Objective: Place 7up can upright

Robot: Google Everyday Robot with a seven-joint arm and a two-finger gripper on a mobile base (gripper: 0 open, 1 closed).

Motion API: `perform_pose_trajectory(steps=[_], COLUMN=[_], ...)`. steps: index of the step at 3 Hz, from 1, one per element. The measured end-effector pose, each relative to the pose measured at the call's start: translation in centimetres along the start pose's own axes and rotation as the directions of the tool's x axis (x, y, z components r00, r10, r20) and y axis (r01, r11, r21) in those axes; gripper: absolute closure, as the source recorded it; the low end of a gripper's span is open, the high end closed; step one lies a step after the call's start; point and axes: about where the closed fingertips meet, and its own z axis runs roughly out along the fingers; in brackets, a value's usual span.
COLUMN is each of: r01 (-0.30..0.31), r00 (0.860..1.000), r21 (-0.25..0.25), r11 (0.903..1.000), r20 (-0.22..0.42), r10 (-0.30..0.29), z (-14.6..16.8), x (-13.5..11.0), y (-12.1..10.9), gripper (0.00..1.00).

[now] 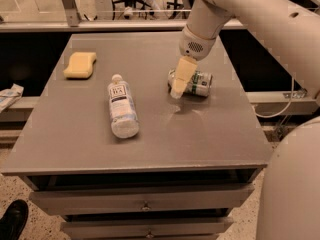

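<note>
7up can (197, 83): on its side on worktop (200, 134). Tool (176, 92): at can's end nearest plastic bottle (121, 109); grip state cannot be told.

The tool (178, 84) hangs low at the near end of the lying 7up can (199, 83), and its arm (260, 19) closes off the desk's (200, 134) far right. A lying bottle (121, 109) bars the middle left and a sponge (80, 64) the far-left corner. The front strip and the gap between bottle and can lie open.
</note>
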Motion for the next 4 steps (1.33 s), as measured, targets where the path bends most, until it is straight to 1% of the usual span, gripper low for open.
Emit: perform_pose_trajectory(steps=[1,2,3,4], r01=[-0.026,-0.045,-0.051,-0.043], r00=[1.0,0.999,0.999,0.999], r21=[0.003,0.015,0.029,0.058], r11=[0.9997,0.9989,0.9983,0.9974], r20=[-0.012,-0.011,-0.006,0.022], r10=[0.026,0.045,0.051,0.041], z=[0.8,1.1,1.2,0.5], x=[0.6,0.8,0.6,-0.4], y=[0.3,0.2,-0.3,-1.4], gripper=[0.0,0.14,0.38,0.61])
